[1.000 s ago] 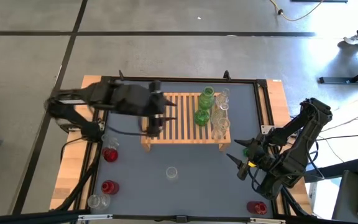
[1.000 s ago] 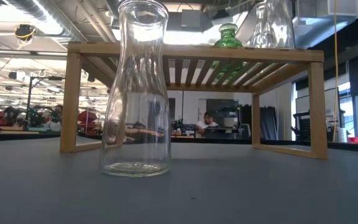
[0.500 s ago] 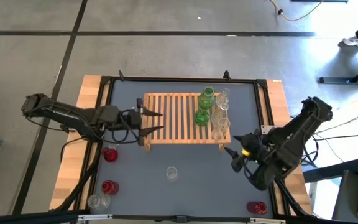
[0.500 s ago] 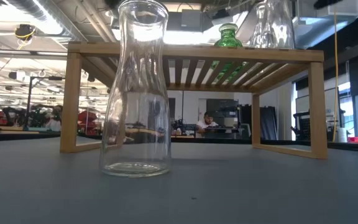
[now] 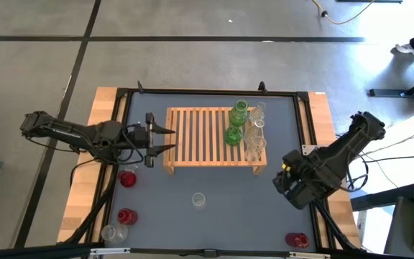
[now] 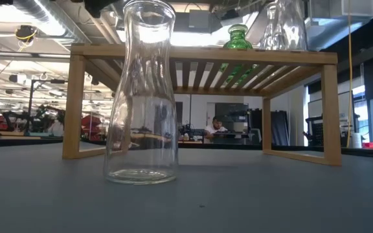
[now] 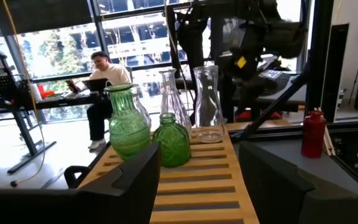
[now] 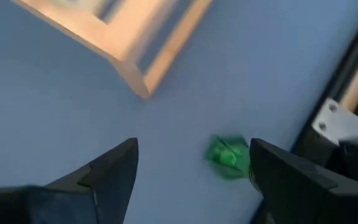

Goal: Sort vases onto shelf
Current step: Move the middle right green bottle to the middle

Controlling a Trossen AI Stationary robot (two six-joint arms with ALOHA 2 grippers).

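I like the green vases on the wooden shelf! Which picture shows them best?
The left wrist view: both green vases stand whole on the shelf. The high view shows only their tops, the low view one neck; the right wrist view shows neither.

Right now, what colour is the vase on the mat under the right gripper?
Green. The vase shows best in the right wrist view, between the right gripper fingers.

No legible text, labels, brand marks or numbers in any view. Nothing readable on the light wooden slatted rack (image 5: 214, 137), the green, clear or red glass vases, the dark arms, or the grey table top (image 5: 221, 208). Background room in the low and left wrist views shows no readable signs.
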